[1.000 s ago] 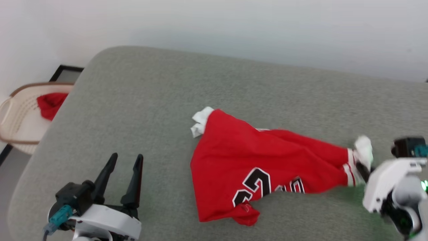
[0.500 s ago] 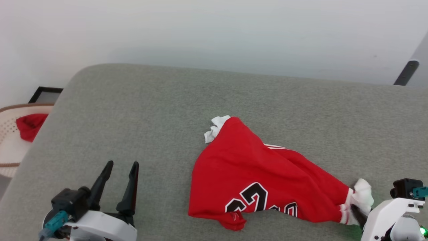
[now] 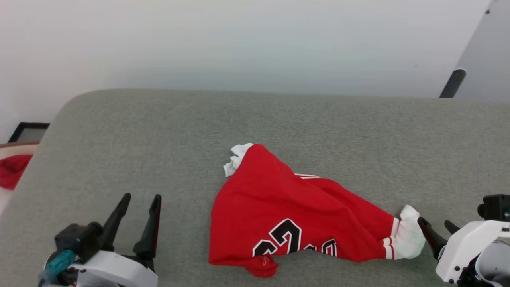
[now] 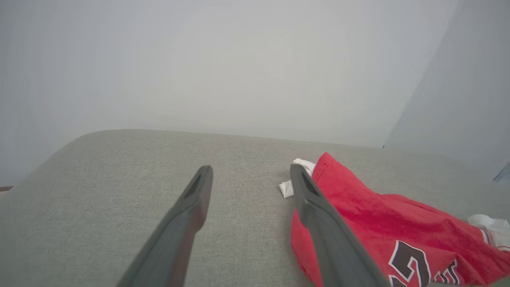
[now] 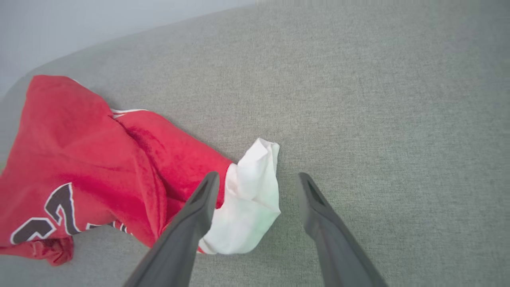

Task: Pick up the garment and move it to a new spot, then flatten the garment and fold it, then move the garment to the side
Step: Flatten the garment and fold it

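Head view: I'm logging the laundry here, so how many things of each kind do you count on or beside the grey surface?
Jersey shirts: 1, the garment
Loose cloths: 1, the red cloth at the left edge
Pincers: 2, the left pincer and the right pincer, both open
Total: 4

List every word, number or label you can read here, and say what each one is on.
chest lettering on the garment, black with a white outline: folded under and cut off. One character looks like "2" or "G", and no whole word reads.
small mark on the garment's folded red corner: too small to read.
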Motion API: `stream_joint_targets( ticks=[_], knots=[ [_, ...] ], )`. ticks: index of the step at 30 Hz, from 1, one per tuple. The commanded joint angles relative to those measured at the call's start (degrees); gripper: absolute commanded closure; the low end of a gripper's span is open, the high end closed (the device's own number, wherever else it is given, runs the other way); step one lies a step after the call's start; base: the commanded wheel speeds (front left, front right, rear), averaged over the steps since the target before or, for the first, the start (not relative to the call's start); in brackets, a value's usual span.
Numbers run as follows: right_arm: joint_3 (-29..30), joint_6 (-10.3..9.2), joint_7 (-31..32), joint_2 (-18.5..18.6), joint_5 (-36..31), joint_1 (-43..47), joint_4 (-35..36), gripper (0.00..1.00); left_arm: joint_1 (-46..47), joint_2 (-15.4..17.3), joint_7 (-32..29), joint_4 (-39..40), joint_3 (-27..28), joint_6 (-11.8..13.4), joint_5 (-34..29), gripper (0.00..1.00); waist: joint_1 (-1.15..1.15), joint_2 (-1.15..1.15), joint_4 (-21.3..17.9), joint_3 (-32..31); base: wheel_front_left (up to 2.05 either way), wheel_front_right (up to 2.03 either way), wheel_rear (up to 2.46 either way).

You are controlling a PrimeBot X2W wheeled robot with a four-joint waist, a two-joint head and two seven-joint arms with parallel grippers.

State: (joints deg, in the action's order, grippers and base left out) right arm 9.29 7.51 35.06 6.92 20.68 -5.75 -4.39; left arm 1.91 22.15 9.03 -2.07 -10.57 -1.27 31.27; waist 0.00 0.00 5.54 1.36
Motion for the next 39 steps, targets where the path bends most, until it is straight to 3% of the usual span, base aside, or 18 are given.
stream_joint_targets(
  ticks=[1, 9, 20, 28, 39],
  knots=[
    [0.33, -0.03, -0.4, -0.7, 0.51, 1.54, 1.97, 0.0, -0.29, 0.37, -1.16, 0.61, -0.23, -0.23, 0.67, 0.0, 0.0, 0.0, -0.9, -0.18, 0.0, 0.0, 0.0],
    [0.37, -0.03, -2.59, -2.55, 1.54, 4.46, 6.11, 0.0, 3.43, 1.96, -8.94, 2.17, -1.89, -2.18, 3.74, 0.0, 0.0, 0.0, -2.66, 0.63, 0.0, 0.0, 0.0],
    [-0.31, -0.03, -6.05, -3.6, 2.22, 2.54, 7.85, 0.0, 19.95, 5.56, -34.07, -0.8, -4.11, -4.24, 15.4, 0.0, 0.0, 0.0, -7.29, 5.52, 0.0, 0.0, 0.0],
    [-0.81, -0.03, -10.15, -3.89, 3.35, 0.8, 7.67, 0.0, 28.13, 8.65, -51.86, -6.76, -6.67, -0.33, 19.11, 0.0, 0.0, 0.0, -11.06, 9.27, 0.0, 0.0, 0.0],
    [-0.68, -0.03, -16.61, -3.98, 3.25, -0.54, 7.06, 0.0, 29.83, 9.49, -60.35, -9.69, -9.51, 2.91, 19.09, 0.0, 0.0, 0.0, -13.68, 11.66, 0.0, 0.0, 0.0]
  ],
)
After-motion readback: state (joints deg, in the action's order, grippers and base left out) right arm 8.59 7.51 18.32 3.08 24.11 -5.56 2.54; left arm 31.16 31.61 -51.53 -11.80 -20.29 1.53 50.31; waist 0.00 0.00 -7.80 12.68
